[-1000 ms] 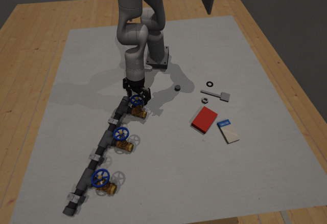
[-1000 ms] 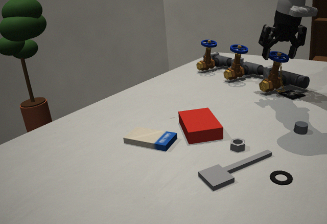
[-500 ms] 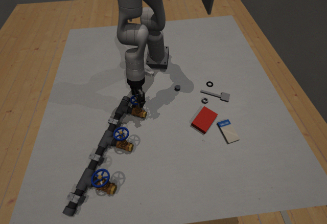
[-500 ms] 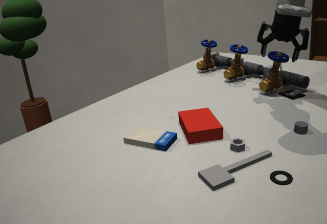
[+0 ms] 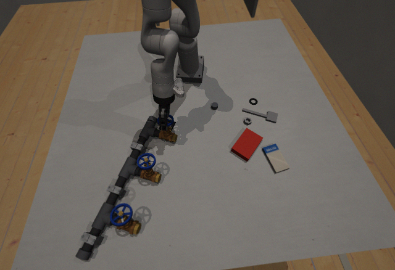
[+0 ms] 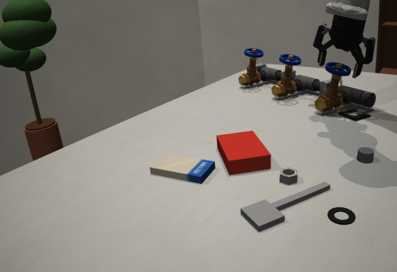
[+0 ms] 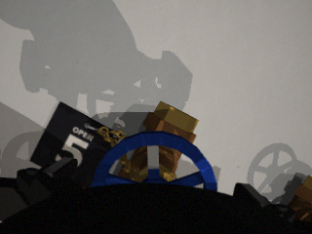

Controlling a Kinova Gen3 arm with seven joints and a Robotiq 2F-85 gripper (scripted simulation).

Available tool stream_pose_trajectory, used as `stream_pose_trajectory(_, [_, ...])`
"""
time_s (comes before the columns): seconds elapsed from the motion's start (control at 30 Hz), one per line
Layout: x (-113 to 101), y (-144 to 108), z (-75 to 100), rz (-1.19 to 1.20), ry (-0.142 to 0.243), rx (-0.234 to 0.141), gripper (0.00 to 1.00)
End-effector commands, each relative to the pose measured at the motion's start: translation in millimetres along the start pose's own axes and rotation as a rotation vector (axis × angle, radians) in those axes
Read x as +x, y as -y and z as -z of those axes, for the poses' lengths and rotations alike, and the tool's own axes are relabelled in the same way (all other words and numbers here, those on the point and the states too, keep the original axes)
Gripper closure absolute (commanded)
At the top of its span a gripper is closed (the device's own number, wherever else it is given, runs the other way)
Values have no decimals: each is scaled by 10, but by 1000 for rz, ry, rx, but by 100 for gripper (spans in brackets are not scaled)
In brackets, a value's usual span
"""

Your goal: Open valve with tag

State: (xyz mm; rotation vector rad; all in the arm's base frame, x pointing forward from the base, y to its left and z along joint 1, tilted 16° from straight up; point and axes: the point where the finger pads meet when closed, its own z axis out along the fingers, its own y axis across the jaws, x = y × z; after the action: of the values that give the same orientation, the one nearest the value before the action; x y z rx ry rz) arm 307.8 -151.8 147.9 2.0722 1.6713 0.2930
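Note:
Three brass valves with blue handwheels stand along a grey pipe. The valve nearest the arm's base carries a gold chain to a black tag reading "OPEN 5" in the wrist view. My gripper is open, its fingers standing on either side of that valve's blue handwheel, apart from the rim. The handwheel fills the low middle of the wrist view. The middle valve and the far valve stand untouched.
To the right lie a red block, a cream and blue box, a grey T-shaped key, a hex nut, a black washer and a small dark cylinder. The arm's base stands behind.

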Motion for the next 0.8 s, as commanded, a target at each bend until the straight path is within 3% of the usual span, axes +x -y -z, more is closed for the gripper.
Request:
stream_pose_trajectory(0.0, [-2,-4,2,-122,-20,-6,0])
stream_pose_trajectory(0.77, [-2,-4,2,-505,-21,-2,0])
